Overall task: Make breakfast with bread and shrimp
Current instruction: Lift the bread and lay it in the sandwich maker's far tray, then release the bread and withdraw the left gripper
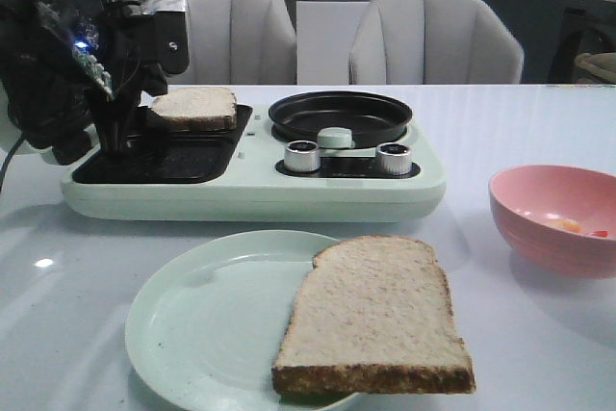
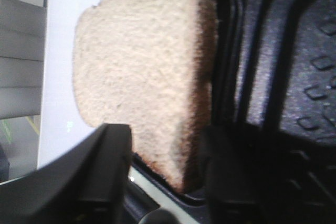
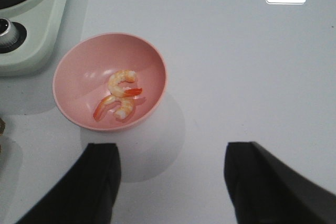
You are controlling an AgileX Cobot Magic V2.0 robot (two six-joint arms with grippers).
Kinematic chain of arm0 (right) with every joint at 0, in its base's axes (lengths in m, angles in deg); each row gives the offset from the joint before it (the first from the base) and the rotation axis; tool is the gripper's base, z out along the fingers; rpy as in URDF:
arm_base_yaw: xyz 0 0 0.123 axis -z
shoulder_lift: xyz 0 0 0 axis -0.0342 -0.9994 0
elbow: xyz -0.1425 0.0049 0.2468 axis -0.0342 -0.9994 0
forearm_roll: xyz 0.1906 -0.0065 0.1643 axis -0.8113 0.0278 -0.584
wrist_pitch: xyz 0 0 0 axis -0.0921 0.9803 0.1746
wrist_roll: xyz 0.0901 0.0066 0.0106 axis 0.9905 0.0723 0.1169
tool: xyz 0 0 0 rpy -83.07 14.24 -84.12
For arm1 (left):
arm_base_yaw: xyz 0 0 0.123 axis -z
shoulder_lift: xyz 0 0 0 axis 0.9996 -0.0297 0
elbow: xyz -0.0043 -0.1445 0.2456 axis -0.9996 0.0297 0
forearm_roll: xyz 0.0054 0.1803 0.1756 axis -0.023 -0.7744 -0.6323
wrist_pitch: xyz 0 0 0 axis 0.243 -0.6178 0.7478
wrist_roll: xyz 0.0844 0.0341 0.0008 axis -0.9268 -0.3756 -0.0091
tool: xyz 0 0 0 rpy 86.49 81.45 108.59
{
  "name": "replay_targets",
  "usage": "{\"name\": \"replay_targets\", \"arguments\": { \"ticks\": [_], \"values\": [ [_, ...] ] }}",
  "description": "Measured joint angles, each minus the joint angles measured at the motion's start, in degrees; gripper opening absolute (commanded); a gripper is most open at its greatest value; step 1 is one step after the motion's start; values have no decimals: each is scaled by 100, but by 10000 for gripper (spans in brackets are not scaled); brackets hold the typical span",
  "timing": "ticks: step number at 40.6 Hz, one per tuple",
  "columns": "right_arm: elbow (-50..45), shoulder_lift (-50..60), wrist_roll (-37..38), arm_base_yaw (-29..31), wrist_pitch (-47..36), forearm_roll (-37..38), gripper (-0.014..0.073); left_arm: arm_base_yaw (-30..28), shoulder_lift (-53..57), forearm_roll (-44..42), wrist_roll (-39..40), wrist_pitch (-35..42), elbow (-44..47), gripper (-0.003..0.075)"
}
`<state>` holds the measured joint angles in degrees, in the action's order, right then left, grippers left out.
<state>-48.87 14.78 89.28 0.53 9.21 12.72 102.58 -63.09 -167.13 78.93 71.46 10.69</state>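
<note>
Bread at the left tool, shrimp under the right.

The left tool [image 2: 157, 171] stands half open — one bread slice [image 1: 194, 108] between its fingers, on the griddle tray [image 1: 159, 163]. A second slice [image 1: 375, 320] overhangs the green plate [image 1: 192, 324] at 4 o'clock. The right tool [image 3: 170, 182] gapes wide above the counter [image 3: 252, 77] — shrimp [image 3: 122, 95] in the pink bowl [image 3: 79, 72], toward its 11 o'clock.

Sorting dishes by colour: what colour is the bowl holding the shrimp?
Pink bowl; clearest in the right wrist view.
</note>
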Motion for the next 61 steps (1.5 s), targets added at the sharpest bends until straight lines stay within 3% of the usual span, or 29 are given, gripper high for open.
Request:
{"name": "replay_targets", "arguments": {
  "ticks": [11,25,41,48,55,61],
  "values": [
    [0,0,0,0,0,0,536,0,307,0,296,0,124,476],
    [0,0,0,0,0,0,536,115,1637,0,568,0,919,477],
    [0,0,0,0,0,0,536,1290,3927,129,1253,-961,2833,476],
    [0,0,0,0,0,0,536,1987,4577,1679,1025,-2028,3342,476],
    [0,0,0,0,0,0,536,2557,5020,4256,-76,-3188,3426,477],
    [0,0,0,0,0,0,536,2901,5563,6352,-710,-3481,3426,477]
  ]
}}
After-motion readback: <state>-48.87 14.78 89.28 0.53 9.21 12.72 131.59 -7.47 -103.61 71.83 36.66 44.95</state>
